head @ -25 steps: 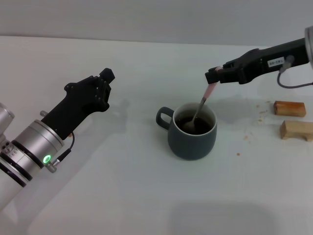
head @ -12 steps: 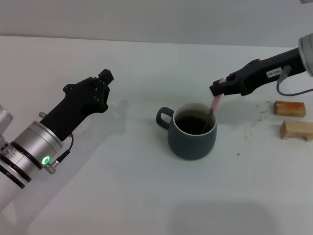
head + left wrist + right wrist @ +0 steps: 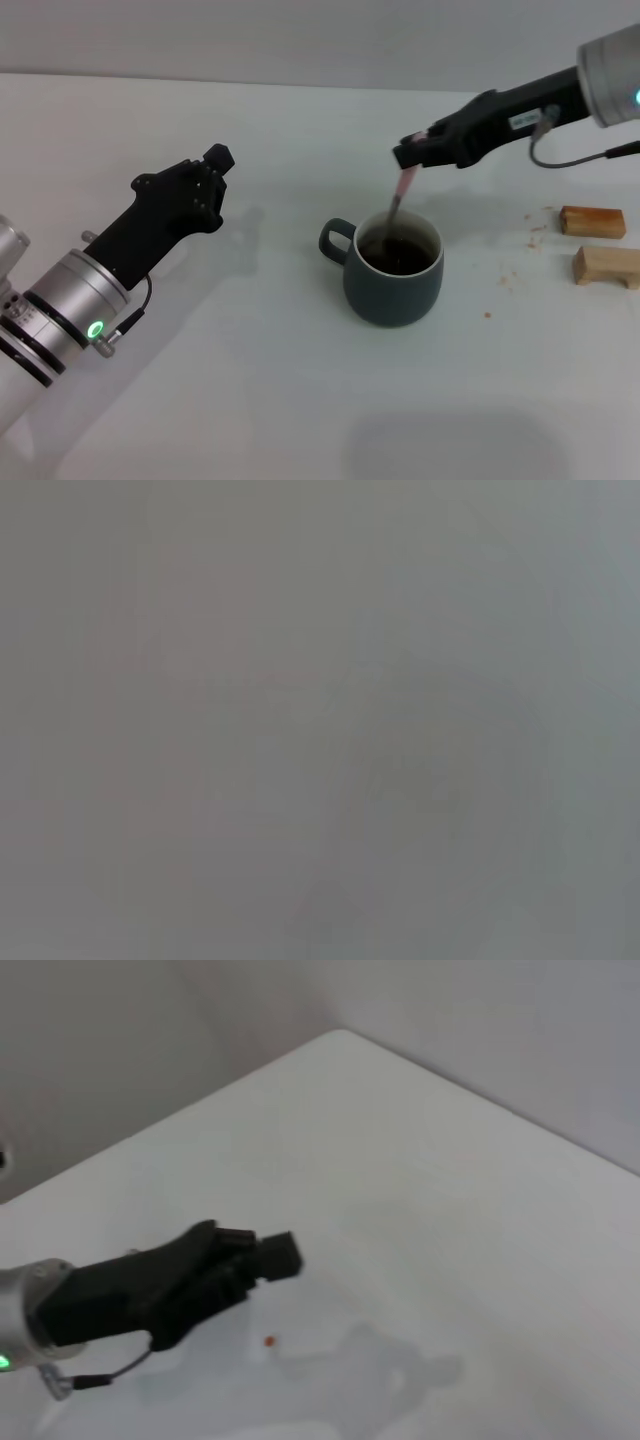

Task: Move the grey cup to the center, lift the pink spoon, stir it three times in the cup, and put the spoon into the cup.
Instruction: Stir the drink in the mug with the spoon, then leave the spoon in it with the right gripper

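The grey cup [image 3: 393,272] stands near the middle of the white table in the head view, handle to the left, dark liquid inside. My right gripper [image 3: 411,153] hovers above the cup's far left rim, shut on the top of the pink spoon [image 3: 398,197]. The spoon hangs down steeply, its lower end dipped in the liquid at the cup's far left side. My left gripper [image 3: 212,168] is raised off to the left of the cup, well apart from it; it also shows in the right wrist view [image 3: 262,1260]. The left wrist view shows only grey blur.
Two small wooden blocks [image 3: 592,221] [image 3: 606,266] lie at the right edge of the table. A few crumbs [image 3: 515,272] lie between them and the cup. A grey wall stands behind the table.
My right gripper swung the spoon from the cup's middle to its right side, then across to the far left side. The cup and the left arm stayed still.
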Available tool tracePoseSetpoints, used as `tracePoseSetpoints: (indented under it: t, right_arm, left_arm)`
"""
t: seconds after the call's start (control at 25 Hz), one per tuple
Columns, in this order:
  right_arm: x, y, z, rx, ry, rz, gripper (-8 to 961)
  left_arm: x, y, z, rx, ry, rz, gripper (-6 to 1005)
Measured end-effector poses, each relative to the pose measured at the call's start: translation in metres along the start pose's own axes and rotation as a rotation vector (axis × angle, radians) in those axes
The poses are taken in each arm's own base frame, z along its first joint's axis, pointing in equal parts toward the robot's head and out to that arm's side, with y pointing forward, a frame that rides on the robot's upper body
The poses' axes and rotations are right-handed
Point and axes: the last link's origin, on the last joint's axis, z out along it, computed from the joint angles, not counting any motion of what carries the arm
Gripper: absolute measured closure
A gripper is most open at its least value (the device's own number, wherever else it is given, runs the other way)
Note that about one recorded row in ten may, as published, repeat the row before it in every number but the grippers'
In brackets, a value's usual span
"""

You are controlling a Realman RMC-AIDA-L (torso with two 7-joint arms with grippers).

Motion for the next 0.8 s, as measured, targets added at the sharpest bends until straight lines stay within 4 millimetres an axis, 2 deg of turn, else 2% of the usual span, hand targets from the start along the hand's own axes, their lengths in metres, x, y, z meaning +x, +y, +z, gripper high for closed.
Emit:
tracePoseSetpoints:
  t: [0.12,0.28,0.6,0.8]
  right_arm:
    - [-0.004,0.008,0.011,-0.031,0.017,-0.026,852]
    - [-0.002,0.010,0.013,-0.041,0.044,-0.036,851]
    - [0.010,-0.006,-0.008,0.011,0.066,0.004,851]
    - [0.009,-0.017,-0.023,0.051,0.023,0.039,851]
  left_arm:
    - [0.000,0.000,-0.001,0.004,0.000,-0.002,968]
    - [-0.001,-0.001,-0.001,0.008,-0.001,-0.002,968]
    - [0.001,-0.001,0.002,0.004,-0.002,0.002,967]
    - [0.001,-0.001,0.003,0.001,-0.005,0.004,966]
